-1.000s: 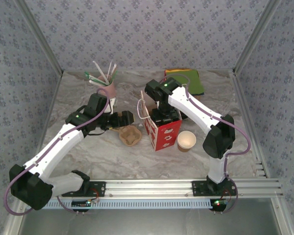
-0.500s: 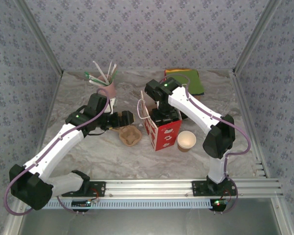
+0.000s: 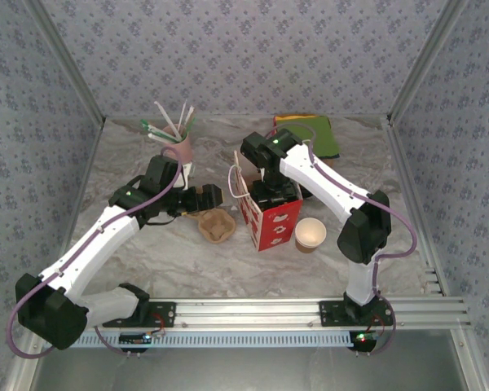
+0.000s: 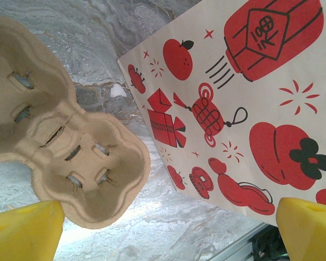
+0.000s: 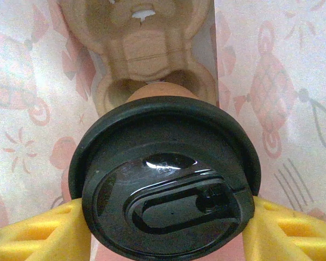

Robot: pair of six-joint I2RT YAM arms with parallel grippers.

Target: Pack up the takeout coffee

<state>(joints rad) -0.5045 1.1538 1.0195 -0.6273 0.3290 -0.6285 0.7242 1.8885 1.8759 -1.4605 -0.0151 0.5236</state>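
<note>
Takeout coffee [image 5: 165,179] inside bag [image 5: 271,81], clamped by right end effector [image 5: 167,228], above carrier [image 5: 136,43]. Lower straight, centre over well, release late. Left end effector [image 4: 165,225] wide open beside bag.

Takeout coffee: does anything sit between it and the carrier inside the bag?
Nothing visible does. The takeout coffee, held by the right gripper, hangs inside the bag with open space down to the cardboard carrier below it.

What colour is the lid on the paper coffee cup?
Black and glossy: the takeout coffee's lid shows best in the right wrist view.
</note>
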